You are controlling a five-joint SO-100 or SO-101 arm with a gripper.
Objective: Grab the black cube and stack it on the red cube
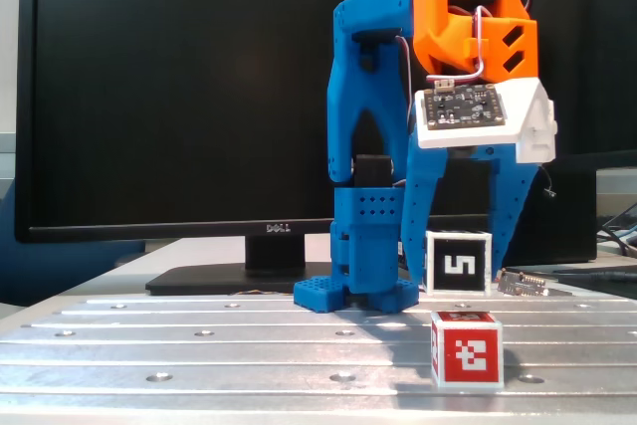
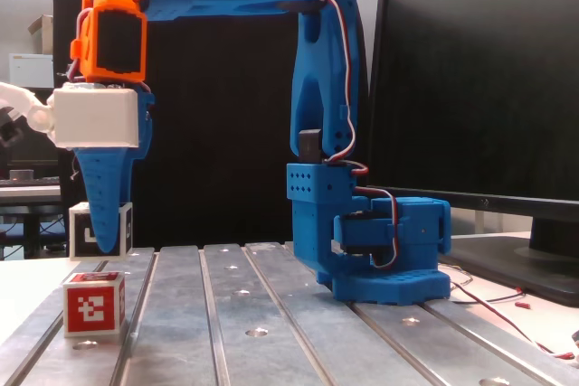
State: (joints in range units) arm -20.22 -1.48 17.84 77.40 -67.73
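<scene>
black cube (image 1: 458, 262) rests on the metal table (image 1: 199, 335), far of the red cube (image 1: 466, 347). gripper (image 1: 458, 268) is lowered around it, fingers closed on it, one on each side.

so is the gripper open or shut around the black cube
Shut: in a fixed view the gripper has its two blue fingers closed on either side of the black cube, and the cube sits on the table.

A ribbed metal table (image 1: 199, 320) with bolt holes carries everything. Behind it stands a dark Dell monitor (image 1: 179, 97) on its stand. A small circuit board (image 1: 523, 284) lies at the table's right edge
</scene>
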